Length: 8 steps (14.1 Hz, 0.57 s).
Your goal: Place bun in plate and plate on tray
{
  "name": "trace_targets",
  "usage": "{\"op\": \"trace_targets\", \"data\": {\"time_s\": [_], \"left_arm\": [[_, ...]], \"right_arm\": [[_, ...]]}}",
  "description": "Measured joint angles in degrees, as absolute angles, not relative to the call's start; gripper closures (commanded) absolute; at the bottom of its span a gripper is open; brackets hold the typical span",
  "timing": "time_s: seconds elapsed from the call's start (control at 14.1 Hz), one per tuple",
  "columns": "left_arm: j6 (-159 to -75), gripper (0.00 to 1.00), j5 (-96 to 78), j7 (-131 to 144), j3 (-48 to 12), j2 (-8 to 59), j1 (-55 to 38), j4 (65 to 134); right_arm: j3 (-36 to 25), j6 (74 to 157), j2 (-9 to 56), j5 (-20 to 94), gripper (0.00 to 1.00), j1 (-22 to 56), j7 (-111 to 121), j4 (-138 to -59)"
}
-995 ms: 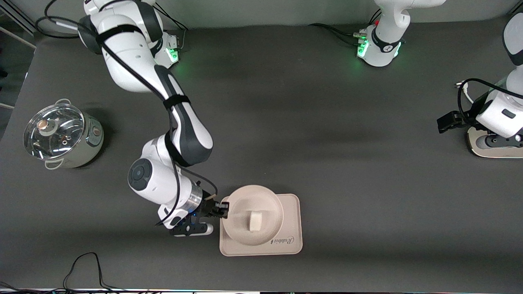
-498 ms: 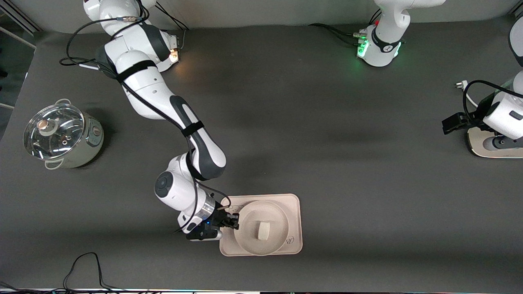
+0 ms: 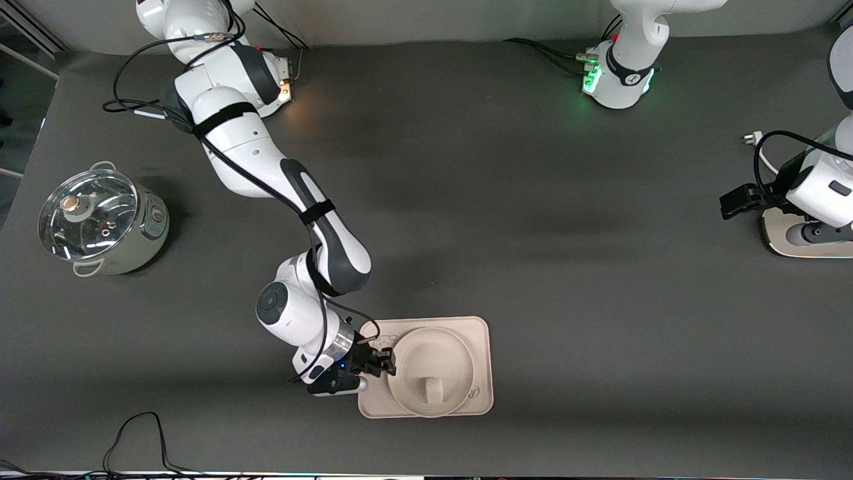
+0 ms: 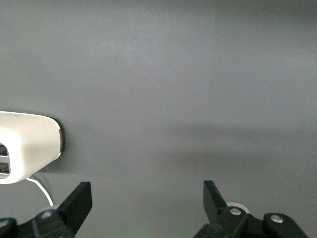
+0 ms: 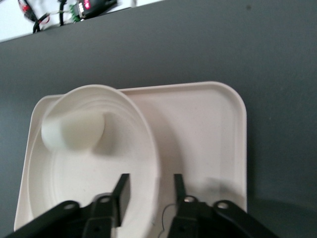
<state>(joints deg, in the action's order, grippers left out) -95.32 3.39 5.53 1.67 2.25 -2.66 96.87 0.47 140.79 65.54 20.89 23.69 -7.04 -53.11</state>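
Since the earlier frame, one plate (image 3: pixel 432 372) has slid fully onto the one tray (image 3: pixel 481 333), near the desk's camera-side edge, and the single bun (image 3: pixel 434 387) has shifted toward the plate's camera-side rim. From the front, the right gripper (image 3: pixel 384 363) sits at the plate's rim; one lidded pot (image 3: pixel 100 222) stands toward the right arm's end. The left gripper (image 3: pixel 735 202) waits at the left arm's end over a white base (image 3: pixel 806 241).

Left wrist: left gripper (image 4: pixel 147 198) wide apart, holding nothing.

Right wrist: right gripper (image 5: pixel 148 186) fingers straddle the plate (image 5: pixel 89 168) rim, partly parted; whether they grip is unclear. Bun (image 5: pixel 73 130) inside, tray (image 5: pixel 208 139) beneath.
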Motion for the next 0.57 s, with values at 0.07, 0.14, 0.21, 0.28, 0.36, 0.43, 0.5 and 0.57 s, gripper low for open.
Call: {"op": "trace_targets", "data": {"time_s": [0.07, 0.14, 0.21, 0.28, 0.36, 0.43, 0.5, 0.57], "left_arm": [[-95.3, 0.0, 3.4, 5.5, 1.7, 2.3, -2.7, 96.8], [-95.3, 0.0, 3.4, 5.5, 1.7, 2.3, -2.6, 96.8], [-95.3, 0.0, 3.4, 5.5, 1.8, 2.3, -2.6, 96.8], [-95.3, 0.0, 3.4, 5.5, 1.8, 2.3, -2.6, 96.8], [-95.3, 0.0, 3.4, 5.5, 1.8, 2.3, -2.6, 96.8], [-95.3, 0.0, 3.4, 5.5, 1.8, 2.3, -2.6, 96.8], [-95.3, 0.0, 3.2, 5.5, 1.8, 2.3, -2.6, 96.9], [-95.3, 0.0, 2.9, 5.5, 1.8, 2.3, -2.6, 96.8]], "right_arm": [[0.5, 137.5, 63.9, 18.8, 0.0, 23.7, -7.0, -52.5], [0.4, 133.9, 61.7, 17.5, 0.0, 23.6, -7.0, -52.1], [0.0, 130.2, 59.2, 16.6, 0.0, 23.2, -7.0, -51.9], [-0.5, 126.0, 56.4, 16.1, 0.0, 22.5, -7.0, -52.0], [-0.9, 121.6, 53.4, 15.7, 0.0, 21.4, -6.6, -52.5], [-1.5, 118.0, 50.0, 15.5, 0.0, 20.3, -5.4, -54.1], [-2.6, 115.6, 46.2, 15.5, 0.0, 19.4, -3.6, -57.0], [-3.7, 114.6, 42.1, 15.5, 0.0, 18.8, -1.8, -61.1]]}}
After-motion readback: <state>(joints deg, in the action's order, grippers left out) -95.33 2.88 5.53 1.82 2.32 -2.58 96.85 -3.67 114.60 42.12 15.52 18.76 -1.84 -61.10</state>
